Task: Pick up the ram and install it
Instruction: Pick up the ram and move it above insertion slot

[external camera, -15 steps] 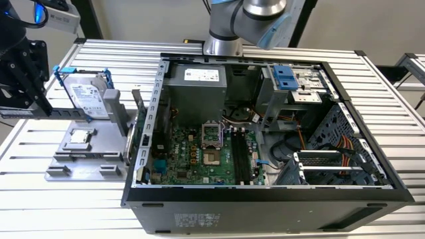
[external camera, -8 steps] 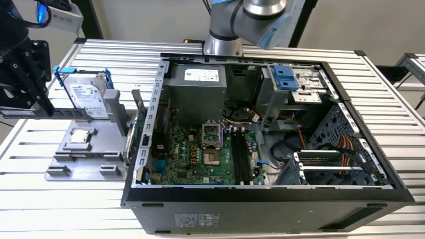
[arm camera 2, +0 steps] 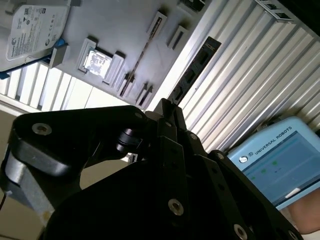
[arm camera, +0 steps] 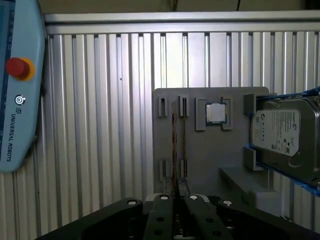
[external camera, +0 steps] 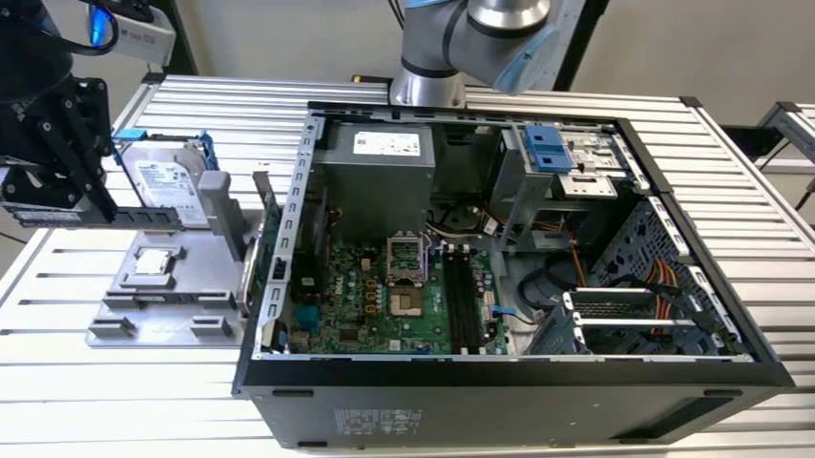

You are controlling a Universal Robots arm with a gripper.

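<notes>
First wrist view, item one: the ram [arm camera: 175, 145], seen edge-on, was clamped in your end effector [arm camera: 178, 200], whose fingers were closed on it.

Position: it hung over the grey fixture tray [arm camera: 200, 155], near the CPU chip [arm camera: 217, 112] and the hard drive [arm camera: 285, 132].

Step in hand, as I judged it: pick made, carry pending.

Destination: the black memory slots [external camera: 461, 305] inside the open case [external camera: 510, 382] on the desk [external camera: 153, 401] lay well apart from the ram. Your install called for lining the ram's edge up with a slot, then a straight press.
</notes>
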